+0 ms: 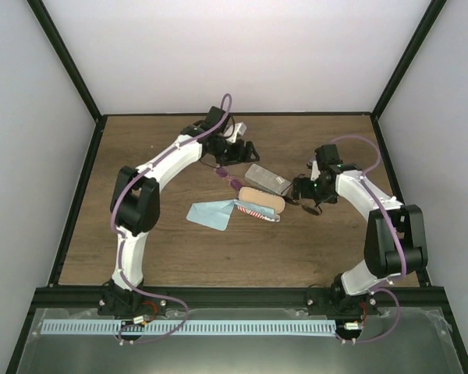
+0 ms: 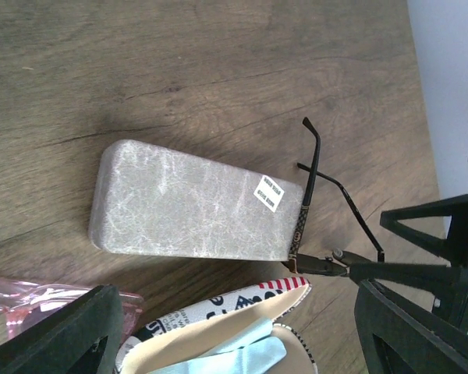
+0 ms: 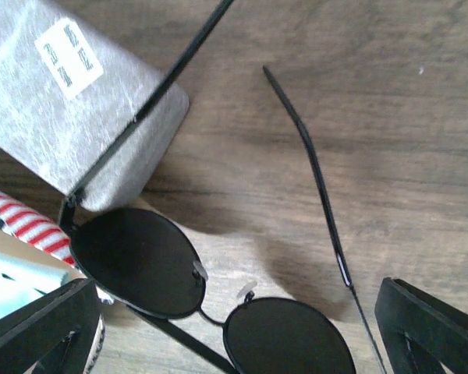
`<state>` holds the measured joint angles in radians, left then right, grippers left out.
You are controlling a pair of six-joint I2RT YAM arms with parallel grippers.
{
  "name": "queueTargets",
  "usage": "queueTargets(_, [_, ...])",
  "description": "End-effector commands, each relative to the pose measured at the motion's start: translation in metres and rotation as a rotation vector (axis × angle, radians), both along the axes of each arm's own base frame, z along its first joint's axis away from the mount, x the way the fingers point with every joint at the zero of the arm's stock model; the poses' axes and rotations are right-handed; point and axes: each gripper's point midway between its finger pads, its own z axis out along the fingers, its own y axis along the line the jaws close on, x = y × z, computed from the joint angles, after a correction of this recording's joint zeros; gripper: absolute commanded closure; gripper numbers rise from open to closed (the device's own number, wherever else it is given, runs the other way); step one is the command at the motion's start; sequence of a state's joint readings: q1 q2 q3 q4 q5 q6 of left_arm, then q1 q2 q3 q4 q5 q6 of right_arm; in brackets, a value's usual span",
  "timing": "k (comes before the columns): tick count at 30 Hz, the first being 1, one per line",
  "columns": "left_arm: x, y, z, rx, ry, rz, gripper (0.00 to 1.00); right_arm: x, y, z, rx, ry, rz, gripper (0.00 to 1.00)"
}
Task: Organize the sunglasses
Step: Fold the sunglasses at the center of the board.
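Observation:
The black wire-framed sunglasses (image 3: 140, 269) with dark round lenses lie unfolded on the wood beside the grey case (image 3: 70, 101), one temple running across it. My right gripper (image 3: 238, 312) is open, one finger on each side of the frame, and neither finger visibly touches it. From above, the right gripper (image 1: 308, 195) sits over this pair (image 1: 313, 206). The pink-tinted sunglasses (image 2: 31, 300) show at the lower left of the left wrist view and from above (image 1: 232, 181). My left gripper (image 2: 234, 312) is open and empty above the wood. From above, the left gripper (image 1: 235, 153) hangs behind the cases.
The grey case (image 1: 267, 180) is closed, with a white sticker. The striped case (image 1: 259, 204) lies open with a light blue cloth (image 2: 242, 351) inside. The same blue cloth (image 1: 213, 213) hangs out onto the table to the case's left. Black frame posts and white walls enclose the table.

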<state>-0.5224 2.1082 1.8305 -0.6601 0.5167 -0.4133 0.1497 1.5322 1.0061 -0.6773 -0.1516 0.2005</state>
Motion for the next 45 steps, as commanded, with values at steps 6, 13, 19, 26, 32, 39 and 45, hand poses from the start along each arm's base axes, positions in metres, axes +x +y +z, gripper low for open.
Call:
queueTargets(6, [0.012,0.026,-0.014,0.016,0.031,0.047,0.17,-0.013,0.010,0.006,-0.045,0.002,0.168,0.00])
queueTargets(13, [0.012,0.026,-0.015,0.015,0.032,0.047,0.17,-0.009,0.004,-0.006,-0.090,0.047,0.181,0.00])
queueTargets(19, [0.010,0.028,-0.013,0.018,0.030,0.050,0.17,-0.001,-0.006,-0.023,-0.164,0.081,0.181,0.00])
queueTargets(26, [0.007,0.030,-0.017,0.014,0.048,0.050,0.17,0.010,-0.009,-0.036,-0.197,0.097,0.186,0.00])
queueTargets(32, [0.012,0.035,-0.017,0.008,0.051,0.062,0.17,0.008,-0.003,-0.036,-0.161,0.102,0.182,0.13])
queueTargets(39, [0.015,0.038,-0.020,-0.006,0.069,0.072,0.18,0.004,0.003,-0.015,-0.135,0.072,0.162,0.48])
queueTargets(45, [0.015,0.037,-0.020,-0.007,0.073,0.074,0.18,0.006,0.016,0.010,-0.062,0.043,0.140,0.38])
